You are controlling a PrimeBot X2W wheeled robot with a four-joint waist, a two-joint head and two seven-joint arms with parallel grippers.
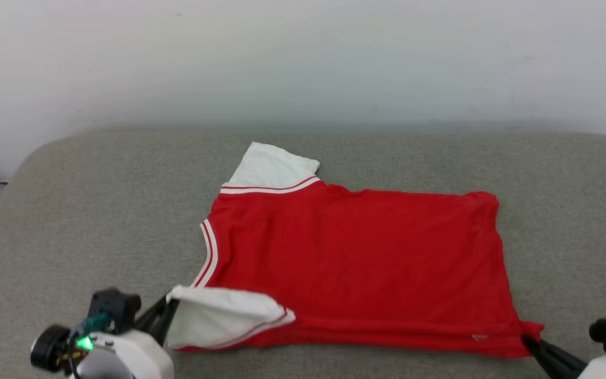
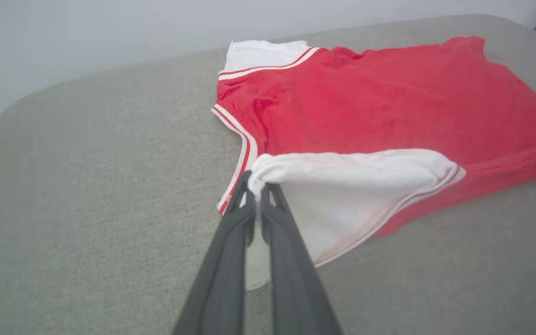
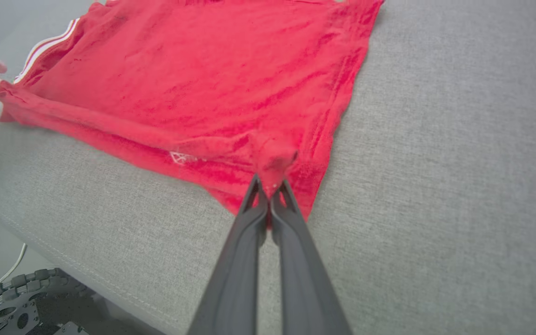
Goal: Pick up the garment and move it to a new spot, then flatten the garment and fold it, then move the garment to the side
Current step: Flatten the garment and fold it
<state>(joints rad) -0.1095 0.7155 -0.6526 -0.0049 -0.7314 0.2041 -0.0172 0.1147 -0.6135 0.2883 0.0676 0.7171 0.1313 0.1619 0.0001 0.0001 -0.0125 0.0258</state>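
**On the grey pad: shirt pinched at both near corners**

On the grey pad [image 1: 98,210] the shirt [image 1: 355,252] lies spread sideways to me, collar end to my left, hem to my right, plain red side up. My left gripper [image 2: 258,184] is clamped on the edge of the near sleeve [image 2: 342,195], which curls back over the red body, and the white cloth bunches at the fingertips. My right gripper [image 3: 268,186] is clamped on the near hem corner [image 3: 275,160], with a small red pucker rising at the tips. The far sleeve [image 1: 271,168] lies flat, well apart from both grippers.

I judge this to be light, limp knit with no stiffness. It should sag between my two holds, and whatever I do not carry will drag. The pad's weave looks rough enough to catch the cloth, so pulling along the surface would likely stretch or wrinkle it rather than slide it. Nothing here is fragile, but a thin pinch can slip out.

The best holds, as I see it, are the thicker seamed edges: the striped trim [image 2: 449,174] of the sleeve and the doubled hem. I cannot tell whether my left hold has both sleeve layers, so I would lift slowly and evenly.
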